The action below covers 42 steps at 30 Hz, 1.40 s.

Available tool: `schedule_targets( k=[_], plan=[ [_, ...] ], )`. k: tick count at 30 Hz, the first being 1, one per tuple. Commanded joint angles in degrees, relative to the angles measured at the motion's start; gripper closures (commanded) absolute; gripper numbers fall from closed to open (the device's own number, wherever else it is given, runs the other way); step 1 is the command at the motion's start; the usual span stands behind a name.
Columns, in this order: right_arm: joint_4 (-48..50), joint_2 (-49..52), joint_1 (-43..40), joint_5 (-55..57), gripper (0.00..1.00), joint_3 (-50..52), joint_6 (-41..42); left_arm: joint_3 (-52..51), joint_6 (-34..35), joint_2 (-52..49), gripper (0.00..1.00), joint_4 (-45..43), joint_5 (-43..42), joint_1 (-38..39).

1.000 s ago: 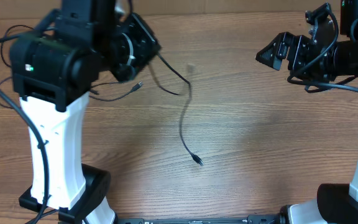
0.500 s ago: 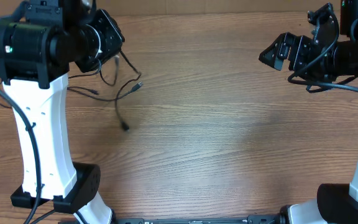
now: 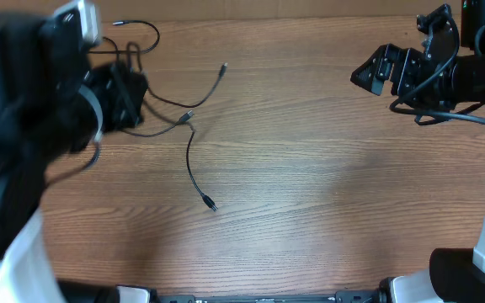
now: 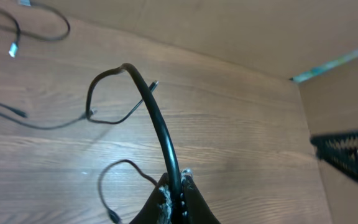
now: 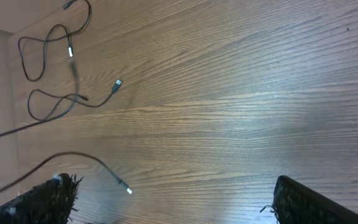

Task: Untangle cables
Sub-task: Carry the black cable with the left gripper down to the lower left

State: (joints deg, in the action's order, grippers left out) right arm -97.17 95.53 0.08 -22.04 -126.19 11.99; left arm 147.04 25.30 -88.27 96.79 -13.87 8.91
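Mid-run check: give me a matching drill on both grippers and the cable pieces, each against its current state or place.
Things:
1. left gripper
2. right gripper
3. looped cable
4. lowest plug tip

States or places:
A. hanging over bare wood, nearest the middle of the table
B. open, holding nothing
C. by the far table edge
D. shut on a black cable

Pairs: 1-D, 2-B, 3-C, 4-A.

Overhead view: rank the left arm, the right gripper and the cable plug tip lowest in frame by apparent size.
1. left arm, blurred and apparently near the camera, which inflates it.
2. right gripper.
3. plug tip.
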Motion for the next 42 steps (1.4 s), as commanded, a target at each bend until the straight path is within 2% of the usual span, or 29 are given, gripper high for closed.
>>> schedule_targets(
  k=[1, 7, 13, 18, 23, 27, 34, 42],
  plan=[
    [0.2, -0.3, -0.2, 0.6, 0.0, 0.2, 0.0, -6.1, -4.9, 2.8, 0.95, 0.0, 2.1, 0.0],
    [0.2, -0.3, -0.2, 0.6, 0.0, 0.2, 0.0, -21.1, -3.5, 7.5, 0.96, 0.0, 7.6, 0.0],
    [0.2, -0.3, -0.2, 0.6, 0.0, 0.2, 0.0, -31.3, 5.4, 8.2, 0.95, 0.0, 18.3, -0.1],
    [0.2, -0.3, -0.2, 0.6, 0.0, 0.2, 0.0, -37.1, 9.7, 7.9, 0.96, -0.9, 19.6, -4.5],
    [0.2, -0.3, -0.2, 0.6, 0.0, 0.2, 0.0, -41.5, 9.9, 7.7, 0.95, -3.8, 16.6, -13.3],
    [0.2, -0.3, -0.2, 0.6, 0.0, 0.2, 0.0, -43.9, 11.2, 6.7, 0.96, -5.3, 15.0, -23.1],
    [0.2, -0.3, -0.2, 0.6, 0.0, 0.2, 0.0, -44.7, 12.5, 1.0, 0.96, -7.2, 12.7, -39.0],
    [0.2, -0.3, -0.2, 0.6, 0.0, 0.2, 0.0, -44.7, 17.6, -10.5, 0.96, -11.1, 12.4, -48.2]
  ],
)
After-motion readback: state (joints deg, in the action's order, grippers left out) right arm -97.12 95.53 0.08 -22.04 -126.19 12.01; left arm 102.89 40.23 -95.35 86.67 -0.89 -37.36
